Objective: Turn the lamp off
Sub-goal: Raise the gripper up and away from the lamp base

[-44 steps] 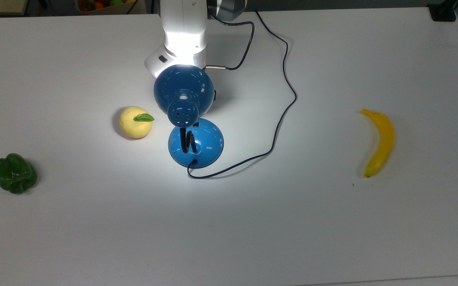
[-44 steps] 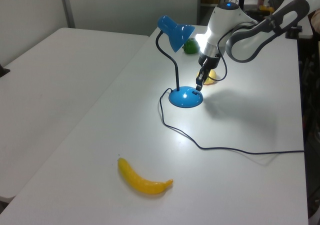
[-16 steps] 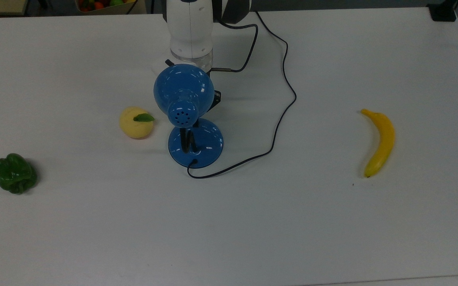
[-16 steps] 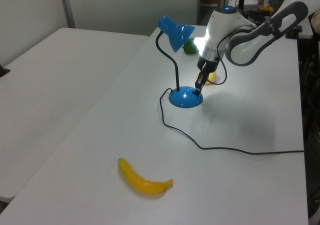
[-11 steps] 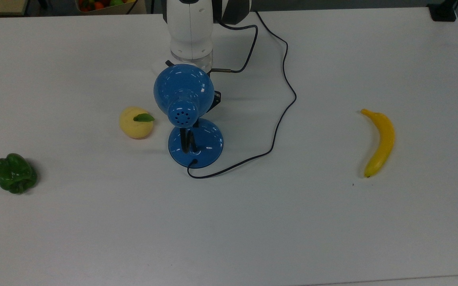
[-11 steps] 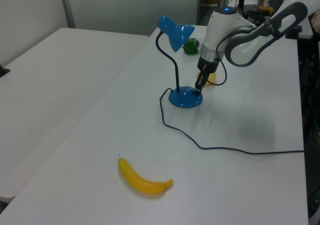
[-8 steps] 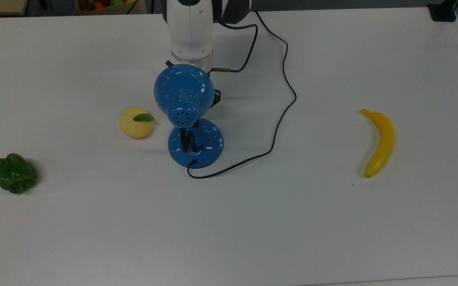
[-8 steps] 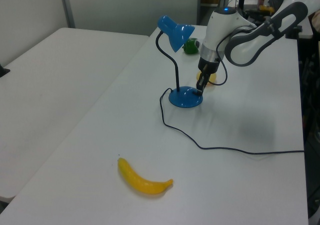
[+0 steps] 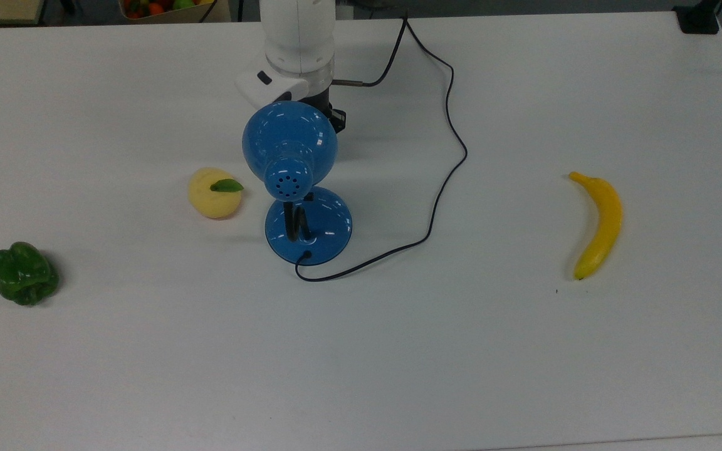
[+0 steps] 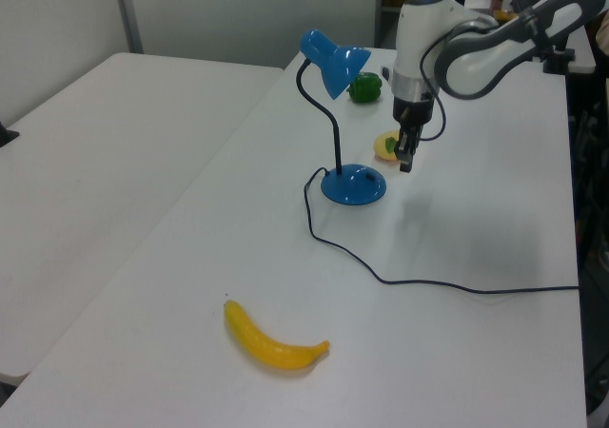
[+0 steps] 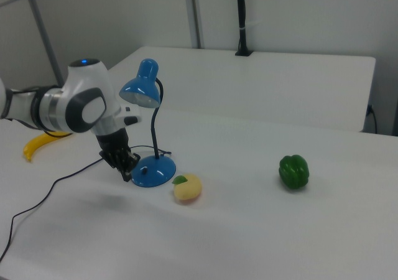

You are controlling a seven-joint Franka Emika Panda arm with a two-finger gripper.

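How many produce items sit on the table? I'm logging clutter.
3: a banana at the top view's right, a yellow fruit beside the lamp, a green pepper at the top view's left.

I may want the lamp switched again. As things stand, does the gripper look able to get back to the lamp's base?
Probably yes. The gripper hangs just beside the lamp's base, with bare table between them; the yellow fruit lies off to the side.

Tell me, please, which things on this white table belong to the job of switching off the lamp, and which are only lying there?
Belong to the job:
- the lamp, now dark
- its base
- its cord
- the gripper, beside the base

Only lying there:
- the banana
- the yellow fruit with a green leaf
- the green pepper
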